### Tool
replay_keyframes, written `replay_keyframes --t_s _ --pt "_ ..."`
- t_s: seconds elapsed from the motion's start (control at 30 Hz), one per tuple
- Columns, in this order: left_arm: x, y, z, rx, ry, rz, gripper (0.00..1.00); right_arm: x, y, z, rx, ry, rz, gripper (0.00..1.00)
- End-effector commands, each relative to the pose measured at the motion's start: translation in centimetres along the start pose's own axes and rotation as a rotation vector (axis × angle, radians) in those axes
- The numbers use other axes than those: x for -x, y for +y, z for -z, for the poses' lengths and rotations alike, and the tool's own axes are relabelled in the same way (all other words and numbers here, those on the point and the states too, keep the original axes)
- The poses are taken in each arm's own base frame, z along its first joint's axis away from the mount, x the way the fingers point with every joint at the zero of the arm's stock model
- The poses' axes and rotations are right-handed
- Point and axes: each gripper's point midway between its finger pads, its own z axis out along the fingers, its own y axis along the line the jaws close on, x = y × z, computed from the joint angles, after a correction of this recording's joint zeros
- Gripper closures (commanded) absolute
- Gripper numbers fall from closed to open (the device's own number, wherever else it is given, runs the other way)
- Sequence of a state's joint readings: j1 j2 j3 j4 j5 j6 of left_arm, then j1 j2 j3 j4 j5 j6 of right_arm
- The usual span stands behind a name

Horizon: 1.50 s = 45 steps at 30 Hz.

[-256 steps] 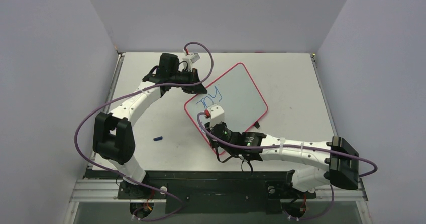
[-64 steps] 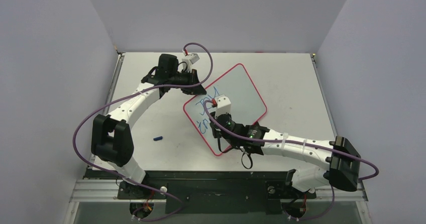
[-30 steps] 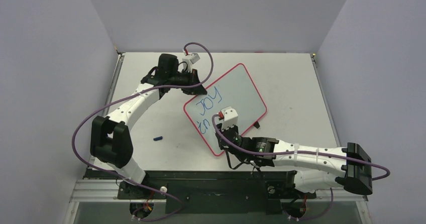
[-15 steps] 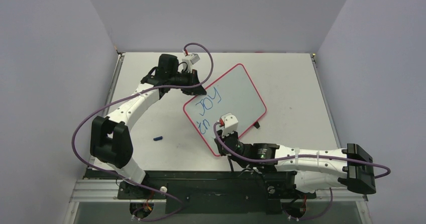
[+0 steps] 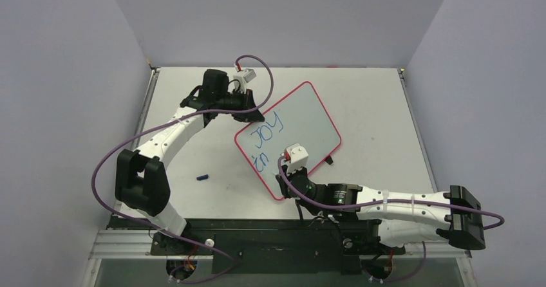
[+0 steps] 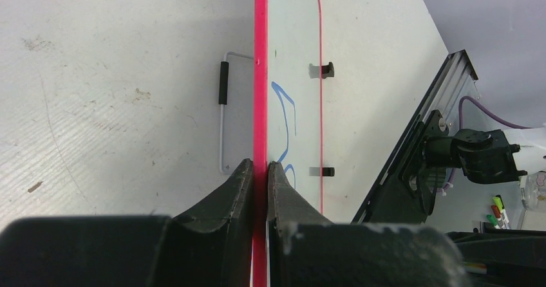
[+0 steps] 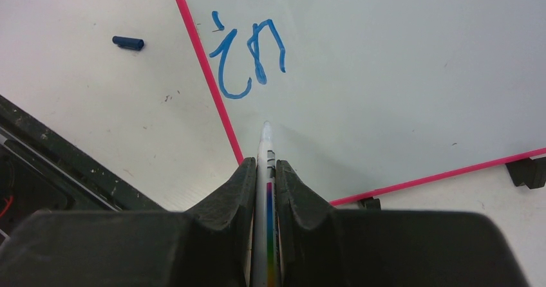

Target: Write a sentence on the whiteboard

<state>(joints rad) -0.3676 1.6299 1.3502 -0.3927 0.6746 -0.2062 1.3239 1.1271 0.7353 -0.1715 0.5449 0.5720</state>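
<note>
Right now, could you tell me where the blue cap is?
In the top view, the blue cap lies on the table left of the whiteboard, not touching it.

whiteboard (image 5: 310, 114) on table (image 5: 376, 107), cap (image 5: 203, 177) to its left

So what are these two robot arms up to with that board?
They are writing on a whiteboard. The left tool is shut on its red frame, while the right tool is shut on a marker whose tip points at the board just below the blue writing. The board reads "JOY", then "in". A small blue cap lies on the table beside it.
</note>
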Motion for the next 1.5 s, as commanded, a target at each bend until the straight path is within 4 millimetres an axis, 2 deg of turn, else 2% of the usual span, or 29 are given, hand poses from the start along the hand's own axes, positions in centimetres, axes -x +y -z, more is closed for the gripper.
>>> replay_keyframes --t_s 0.0,0.83,1.47 --pt "2.3 -0.4 1.4 0.04 -0.082 -0.118 1.0 1.4 0.0 0.1 -0.007 -0.056 -0.006 1.0" --pt "2.2 -0.6 1.5 0.033 -0.079 -0.121 1.0 1.8 -0.2 -0.6 -0.001 -0.055 -0.015 1.0" --pt "2.3 -0.7 1.5 0.033 -0.08 -0.123 1.0 1.6 0.4 -1.2 0.017 -0.046 -0.009 1.0"
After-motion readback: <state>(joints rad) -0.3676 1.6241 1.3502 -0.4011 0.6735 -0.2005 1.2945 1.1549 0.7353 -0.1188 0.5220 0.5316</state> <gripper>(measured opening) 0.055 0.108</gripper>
